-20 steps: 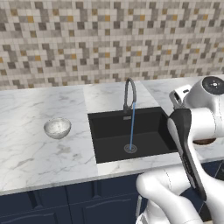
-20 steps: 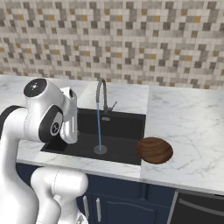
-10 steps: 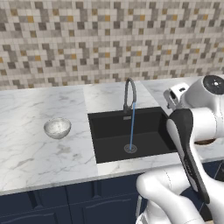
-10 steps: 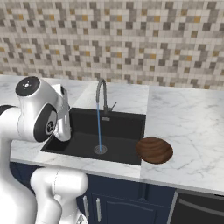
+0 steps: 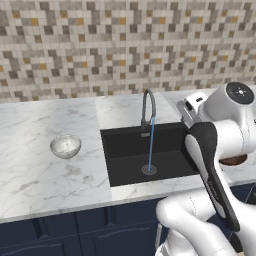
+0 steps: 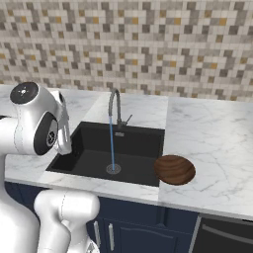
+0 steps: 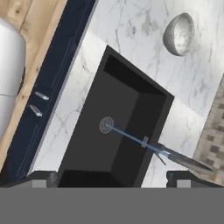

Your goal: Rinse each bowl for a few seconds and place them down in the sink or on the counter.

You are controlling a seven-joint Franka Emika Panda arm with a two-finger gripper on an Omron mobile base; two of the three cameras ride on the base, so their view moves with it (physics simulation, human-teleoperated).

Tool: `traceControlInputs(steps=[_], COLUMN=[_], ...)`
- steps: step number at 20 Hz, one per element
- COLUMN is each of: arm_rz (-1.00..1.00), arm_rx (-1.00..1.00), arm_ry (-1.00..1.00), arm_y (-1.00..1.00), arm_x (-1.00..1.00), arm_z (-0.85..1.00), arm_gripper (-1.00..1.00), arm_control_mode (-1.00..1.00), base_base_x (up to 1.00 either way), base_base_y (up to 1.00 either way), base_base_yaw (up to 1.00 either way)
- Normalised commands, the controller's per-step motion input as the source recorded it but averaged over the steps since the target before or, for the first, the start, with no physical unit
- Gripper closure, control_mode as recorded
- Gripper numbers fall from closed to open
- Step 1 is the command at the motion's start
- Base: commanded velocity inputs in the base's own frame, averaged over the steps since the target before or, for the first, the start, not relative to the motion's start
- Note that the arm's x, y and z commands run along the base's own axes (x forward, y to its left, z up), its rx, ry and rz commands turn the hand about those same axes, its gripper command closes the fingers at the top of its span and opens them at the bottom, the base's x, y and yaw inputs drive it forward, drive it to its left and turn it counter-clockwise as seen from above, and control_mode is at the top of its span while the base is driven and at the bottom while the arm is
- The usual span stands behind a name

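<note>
The claw (image 7: 111, 179) hangs high above the sink (image 7: 113, 131), its two dark fingertips (image 7: 43, 178) spread wide apart with nothing between them. Below, the faucet (image 5: 148, 107) runs a thin stream onto the drain (image 5: 149, 170). The speckled bowl (image 5: 65, 146) sits on the counter (image 5: 40, 175) left of the basin (upright); the brown bowl (image 6: 174, 169) rests on the counter at its right edge.

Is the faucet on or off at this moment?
On. A thin blue stream of water falls from the spout of the faucet straight down to the drain of the sink.
</note>
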Motion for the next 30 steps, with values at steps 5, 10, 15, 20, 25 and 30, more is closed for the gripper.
traceControlInputs(steps=[5,10,15,20,25,30], arm_rz=[0.13,0.10,0.07,0.05,0.04,0.06], arm_rx=[0.03,0.00,-0.03,-0.01,0.00,0.05], arm_ry=[0.01,0.00,0.00,0.00,0.02,0.05], arm_y=[0.31,0.38,0.44,0.40,0.33,0.22], arm_x=[0.07,0.08,0.04,0.12,0.22,0.32], arm_z=[0.00,0.00,0.00,0.00,-0.03,-0.07], arm_gripper=[-1.00,-1.00,-1.00,-1.00,-1.00,-1.00], arm_control_mode=[-1.00,-1.00,-1.00,-1.00,-1.00,-1.00], base_base_x=[0.00,0.00,0.00,0.00,0.00,0.00], base_base_y=[0.00,0.00,0.00,0.00,0.00,0.00], base_base_yaw=[0.00,0.00,0.00,0.00,0.00,0.00])
